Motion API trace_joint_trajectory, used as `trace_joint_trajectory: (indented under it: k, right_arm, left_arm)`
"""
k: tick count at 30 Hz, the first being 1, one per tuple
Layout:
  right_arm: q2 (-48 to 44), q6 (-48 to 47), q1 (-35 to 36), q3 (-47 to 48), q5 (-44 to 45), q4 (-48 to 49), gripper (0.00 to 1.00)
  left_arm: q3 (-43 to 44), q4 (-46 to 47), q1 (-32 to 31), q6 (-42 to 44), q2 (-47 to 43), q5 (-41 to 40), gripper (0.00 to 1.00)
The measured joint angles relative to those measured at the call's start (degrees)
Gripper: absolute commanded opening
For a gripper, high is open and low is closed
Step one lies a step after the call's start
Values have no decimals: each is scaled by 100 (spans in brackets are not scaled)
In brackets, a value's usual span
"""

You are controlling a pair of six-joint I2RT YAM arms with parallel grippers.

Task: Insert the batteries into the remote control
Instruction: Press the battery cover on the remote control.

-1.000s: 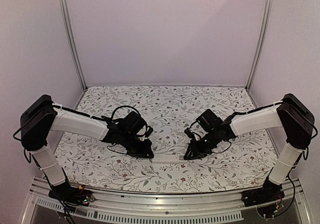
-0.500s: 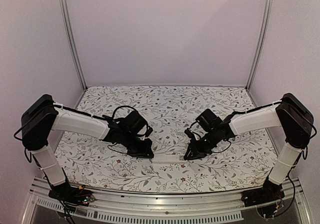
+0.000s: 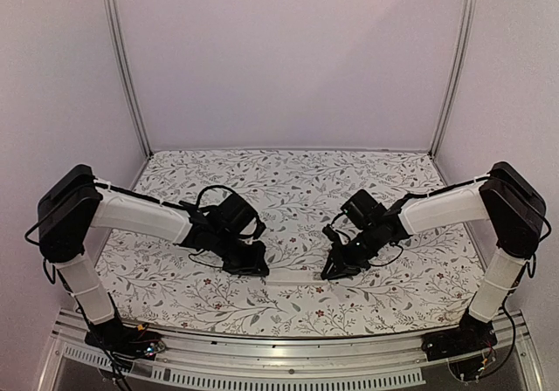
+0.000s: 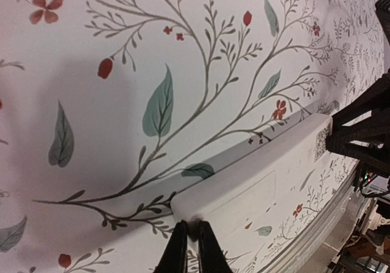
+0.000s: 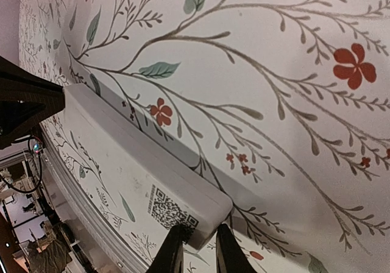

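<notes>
Currently the remote [image 3: 295, 277] lies flat on the table [image 3: 288, 181] between the grippers, one at each end. Left gripper [image 4: 189, 244] is clenched tight, tips butting the remote's end; right gripper [image 5: 196, 246] is nipped on the opposite corner, by the code label. Risk: so slight a corner hold may slip, or the left's push may skid the remote askew; batteries not visible in any view.

You are looking at one white remote control [image 3: 294, 275] on one flower-patterned table [image 3: 288, 177]; two grippers flank it, one left gripper [image 3: 254, 265] at the remote's left end, one right gripper [image 3: 334, 270] at its right end.
</notes>
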Motion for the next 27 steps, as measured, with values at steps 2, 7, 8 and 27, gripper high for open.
trace_joint_trajectory:
  k: [2, 7, 8, 27]
  right_arm:
    - [0, 13, 0, 0, 2, -2, 18]
    - [0, 17, -52, -4, -26, -4, 20]
    - [-2, 15, -74, -13, -44, 4, 22]
    - [-295, -402, -802, -164, 61, 365, 93]
  left_arm:
    - [0, 7, -2, -61, 7, 2, 7]
    - [-22, 39, -2, -118, -72, -39, 8]
    - [-70, 94, -4, -118, -94, -59, 9]
    - [-197, 426, -442, 610, -1207, -483, 79]
